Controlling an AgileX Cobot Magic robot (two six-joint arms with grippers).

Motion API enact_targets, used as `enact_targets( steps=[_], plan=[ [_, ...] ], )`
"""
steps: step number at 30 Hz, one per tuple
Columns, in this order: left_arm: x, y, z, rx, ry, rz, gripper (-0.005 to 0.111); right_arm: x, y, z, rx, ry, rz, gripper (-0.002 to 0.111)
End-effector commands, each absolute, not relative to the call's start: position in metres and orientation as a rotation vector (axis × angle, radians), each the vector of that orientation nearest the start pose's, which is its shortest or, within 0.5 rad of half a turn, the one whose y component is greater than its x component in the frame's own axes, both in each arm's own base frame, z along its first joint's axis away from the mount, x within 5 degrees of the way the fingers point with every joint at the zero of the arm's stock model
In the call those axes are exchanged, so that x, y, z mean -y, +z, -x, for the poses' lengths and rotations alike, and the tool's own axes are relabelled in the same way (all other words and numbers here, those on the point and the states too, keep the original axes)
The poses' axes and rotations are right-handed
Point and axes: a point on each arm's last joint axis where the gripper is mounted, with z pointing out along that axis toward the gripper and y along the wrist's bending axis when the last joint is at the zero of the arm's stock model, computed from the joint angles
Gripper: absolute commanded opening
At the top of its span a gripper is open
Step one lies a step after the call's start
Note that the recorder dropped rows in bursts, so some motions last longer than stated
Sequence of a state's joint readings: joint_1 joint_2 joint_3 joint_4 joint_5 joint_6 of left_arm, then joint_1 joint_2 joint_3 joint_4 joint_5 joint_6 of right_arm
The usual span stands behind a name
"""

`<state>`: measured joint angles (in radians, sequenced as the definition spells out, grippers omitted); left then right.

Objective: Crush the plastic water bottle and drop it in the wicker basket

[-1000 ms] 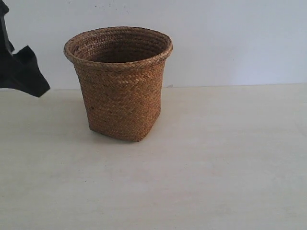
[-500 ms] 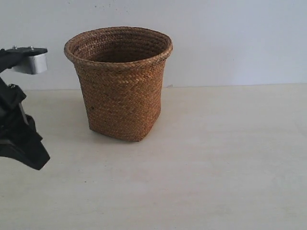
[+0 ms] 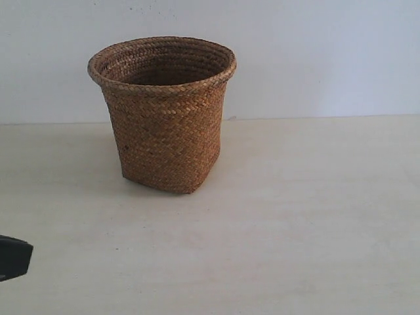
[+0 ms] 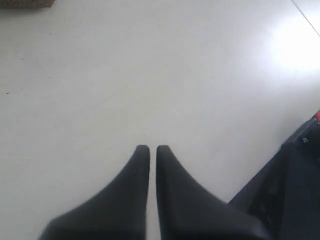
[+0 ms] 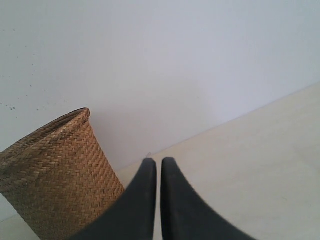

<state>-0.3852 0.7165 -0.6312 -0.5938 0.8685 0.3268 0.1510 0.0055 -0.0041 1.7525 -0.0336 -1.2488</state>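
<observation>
The brown wicker basket (image 3: 164, 111) stands upright on the pale table, left of middle, with its round rim open; the right wrist view also catches the wicker basket (image 5: 55, 175) from the side. No plastic water bottle shows in any view; the basket's inside is mostly hidden. My left gripper (image 4: 149, 149) is shut with nothing between its black fingers, well above bare table. A sliver of the left arm (image 3: 13, 257) pokes in at the exterior view's lower left edge. My right gripper (image 5: 158, 162) is shut and empty too, well short of the basket; it is outside the exterior view.
The pale table (image 3: 295, 216) runs back to a plain white wall (image 3: 315, 52). A dark piece of the robot with a red mark (image 4: 292, 175) fills one corner of the left wrist view. Only the basket stands on the table in view.
The left arm dropped from beside the basket's rim down the left side and has nearly left the exterior view. The basket has not moved.
</observation>
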Motion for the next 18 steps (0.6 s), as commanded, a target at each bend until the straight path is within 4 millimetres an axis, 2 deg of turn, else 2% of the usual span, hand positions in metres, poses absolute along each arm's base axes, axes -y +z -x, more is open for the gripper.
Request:
enact_targets(
  steps=[1, 5, 8, 11, 13, 18],
  plan=[
    [0.073, 0.310, -0.077, -2.167, -0.756, -0.566, 0.004, -0.006, 0.213, -0.056, -1.482, 0.491, -0.280, 0.000],
    [0.068, 0.320, -0.063, -2.056, -0.776, -0.540, 0.004, -0.006, 0.213, -0.056, -1.482, 0.491, -0.280, 0.000],
    [0.063, 0.329, -0.065, -1.864, -0.664, -0.576, 0.004, -0.006, 0.213, -0.056, -1.482, 0.491, -0.280, 0.000],
    [0.054, 0.330, -0.071, -1.666, -0.538, -0.483, 0.004, -0.006, 0.213, -0.056, -1.482, 0.493, -0.278, 0.000],
    [0.042, 0.322, -0.071, -1.579, -0.447, -0.371, 0.004, -0.006, 0.213, -0.056, -1.482, 0.492, -0.279, 0.000],
    [0.015, 0.285, -0.064, -1.435, -0.218, -0.123, 0.004, -0.006, 0.213, -0.056, -1.482, 0.495, -0.276, 0.000]
  ],
)
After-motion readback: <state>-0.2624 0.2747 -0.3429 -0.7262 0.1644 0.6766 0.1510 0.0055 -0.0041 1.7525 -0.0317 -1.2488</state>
